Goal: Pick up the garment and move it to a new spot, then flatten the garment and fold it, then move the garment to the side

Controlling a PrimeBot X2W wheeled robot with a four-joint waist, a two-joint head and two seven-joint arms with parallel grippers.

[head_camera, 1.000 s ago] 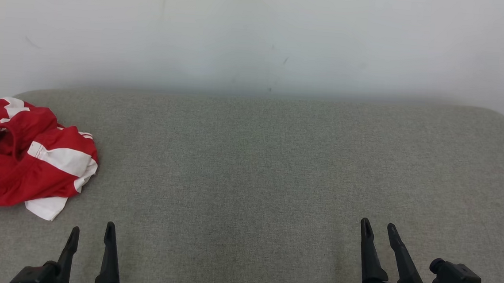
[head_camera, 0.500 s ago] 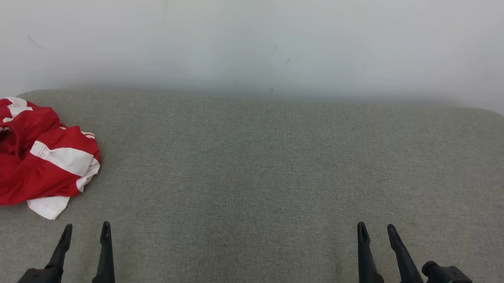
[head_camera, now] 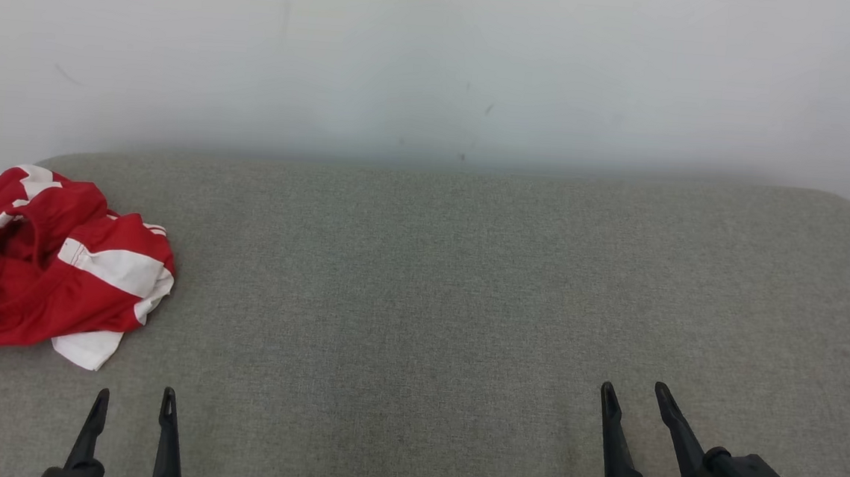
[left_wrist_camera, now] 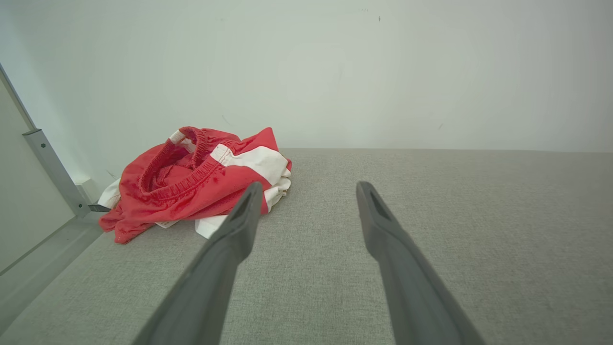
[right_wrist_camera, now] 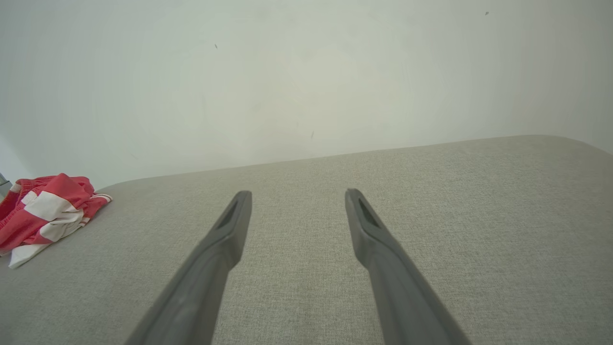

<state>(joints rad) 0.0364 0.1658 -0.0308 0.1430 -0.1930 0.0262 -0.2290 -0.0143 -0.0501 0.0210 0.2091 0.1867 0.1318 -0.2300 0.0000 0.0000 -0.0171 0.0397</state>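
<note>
Red-and-white shorts (head_camera: 56, 265) lie bunched ahead-left of the left gripper (head_camera: 135, 394).
Both grippers stand spread and empty (the right gripper (head_camera: 634, 389) sits well apart).

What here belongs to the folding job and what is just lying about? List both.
Job: red and white garment, crumpled at the left; left gripper, open; right gripper, open; grey cushion it lies on.
Just there: white wall; metal rail beside the cushion.
</note>
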